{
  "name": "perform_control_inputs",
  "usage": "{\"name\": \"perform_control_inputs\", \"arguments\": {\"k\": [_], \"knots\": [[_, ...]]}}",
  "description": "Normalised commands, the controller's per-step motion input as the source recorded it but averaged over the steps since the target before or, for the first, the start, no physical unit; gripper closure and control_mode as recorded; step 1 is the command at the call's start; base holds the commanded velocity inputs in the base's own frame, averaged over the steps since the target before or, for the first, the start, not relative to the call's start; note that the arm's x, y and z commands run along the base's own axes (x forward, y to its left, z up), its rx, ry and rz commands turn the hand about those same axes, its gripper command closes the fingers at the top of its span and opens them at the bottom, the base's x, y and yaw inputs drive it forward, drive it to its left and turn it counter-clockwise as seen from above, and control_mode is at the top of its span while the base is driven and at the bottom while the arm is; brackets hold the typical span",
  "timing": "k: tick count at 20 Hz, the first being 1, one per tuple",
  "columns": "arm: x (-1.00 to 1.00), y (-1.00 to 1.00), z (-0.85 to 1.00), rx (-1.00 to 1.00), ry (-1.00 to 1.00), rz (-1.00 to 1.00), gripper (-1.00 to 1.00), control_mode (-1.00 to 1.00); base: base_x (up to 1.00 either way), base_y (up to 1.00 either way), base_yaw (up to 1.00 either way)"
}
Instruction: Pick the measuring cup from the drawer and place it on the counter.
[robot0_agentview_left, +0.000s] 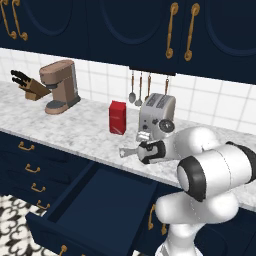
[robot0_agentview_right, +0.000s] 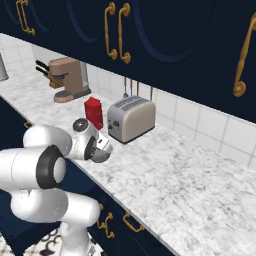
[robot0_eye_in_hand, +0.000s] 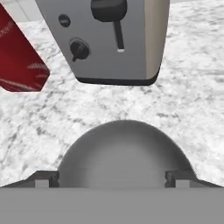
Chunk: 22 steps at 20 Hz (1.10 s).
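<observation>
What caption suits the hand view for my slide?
Gripper carries the measuring cup over the counter, facing the toaster.

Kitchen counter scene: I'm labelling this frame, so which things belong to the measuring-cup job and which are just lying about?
Job things:
- measuring cup, held in the gripper above the counter
- drawer, pulled open
- counter, where the cup goes

Lying about:
- toaster
- red box
- coffee machine
- knife block
- hanging utensils

The measuring cup (robot0_eye_in_hand: 124, 153) hides the bench (robot0_eye_in_hand: 192, 100) under it, and its handle is out of sight. The toaster (robot0_eye_in_hand: 105, 39) is cut off at the top edge, the red box (robot0_eye_in_hand: 19, 61) at the left.
</observation>
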Motion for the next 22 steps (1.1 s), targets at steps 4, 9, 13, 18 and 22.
{"name": "perform_control_inputs", "arguments": {"k": [4,9,13,18,22], "knots": [[-0.03,0.0,0.96,0.0,-0.1,-0.03,-1.0,-1.0,0.0,0.0,0.0],[-0.48,-0.01,0.79,0.0,0.0,-0.03,-1.0,-1.0,0.0,0.0,0.0],[-0.97,-0.14,0.34,0.0,0.0,0.0,-1.0,-1.0,0.0,0.0,0.0],[-0.99,-0.05,0.1,0.0,0.0,0.0,-1.0,-1.0,0.0,0.0,0.0],[-0.6,0.0,0.29,0.0,-0.03,0.0,-1.0,-1.0,0.0,0.0,0.0]]}}
